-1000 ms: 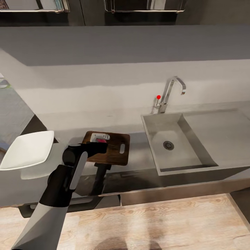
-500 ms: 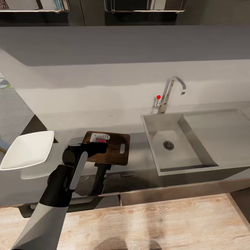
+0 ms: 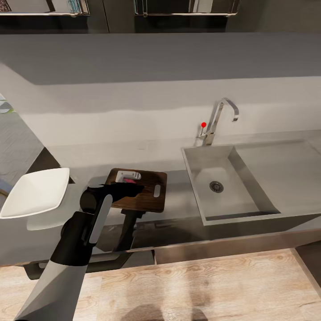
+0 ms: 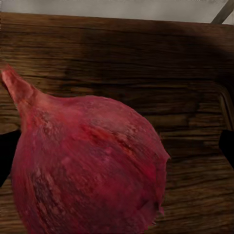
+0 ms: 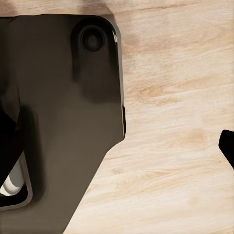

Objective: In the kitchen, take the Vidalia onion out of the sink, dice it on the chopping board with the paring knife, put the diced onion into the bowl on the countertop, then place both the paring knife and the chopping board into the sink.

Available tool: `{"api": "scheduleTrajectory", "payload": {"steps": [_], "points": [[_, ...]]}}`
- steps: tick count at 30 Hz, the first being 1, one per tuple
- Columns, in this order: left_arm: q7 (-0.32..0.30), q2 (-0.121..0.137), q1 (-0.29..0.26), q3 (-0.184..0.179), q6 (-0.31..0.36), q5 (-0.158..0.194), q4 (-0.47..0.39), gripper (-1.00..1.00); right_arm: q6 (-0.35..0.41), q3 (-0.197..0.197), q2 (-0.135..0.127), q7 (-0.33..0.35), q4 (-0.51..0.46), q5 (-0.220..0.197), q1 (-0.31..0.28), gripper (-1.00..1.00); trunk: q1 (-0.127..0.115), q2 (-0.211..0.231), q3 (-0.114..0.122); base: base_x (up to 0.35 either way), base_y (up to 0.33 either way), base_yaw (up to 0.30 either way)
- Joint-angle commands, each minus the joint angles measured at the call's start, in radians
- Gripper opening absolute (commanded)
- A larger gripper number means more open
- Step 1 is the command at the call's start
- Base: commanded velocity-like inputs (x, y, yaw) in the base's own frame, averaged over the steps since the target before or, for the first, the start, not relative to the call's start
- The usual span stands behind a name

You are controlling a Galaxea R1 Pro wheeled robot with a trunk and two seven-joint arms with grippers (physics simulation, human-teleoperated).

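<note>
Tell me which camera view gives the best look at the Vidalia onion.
The left wrist view: the Vidalia onion is seen close up, red skin and pointed tip clear, lying on the chopping board. The head view gives a small pink patch behind the left arm. The right wrist view faces the wood floor.

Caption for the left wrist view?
Red onion on the wooden board, close between the left claw's dark fingertips.

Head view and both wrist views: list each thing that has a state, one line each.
Onion: whole, uncut, on the board.
Board: flat on the counter, slot handle toward the sink.
Bowl: upright, nothing in it.
Sink: basin bare, tap not running.
Left claw: around the onion; grip unclear.
Right claw: over the wood floor; both fingertips show.
</note>
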Motion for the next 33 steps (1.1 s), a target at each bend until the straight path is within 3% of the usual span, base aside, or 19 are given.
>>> {"api": "scheduleTrajectory", "payload": {"steps": [1,21,33], "points": [[0.002,0.000,-0.001,0.000,0.004,0.005,-0.001,1.00,-0.001,-0.004,0.001,-0.003,-0.002,0.007,0.001,1.00,0.001,-0.002,-0.001,0.000,0.000,0.000],[0.002,0.000,-0.001,0.004,0.006,0.003,-0.008,1.00,-0.001,-0.004,0.001,-0.003,-0.002,0.008,0.001,1.00,0.001,-0.002,-0.001,0.000,0.000,0.000],[0.002,0.001,-0.001,0.003,0.005,0.003,-0.010,1.00,-0.001,-0.004,0.001,-0.003,-0.002,0.008,0.001,1.00,0.001,-0.002,0.016,0.000,0.000,0.000]]}}
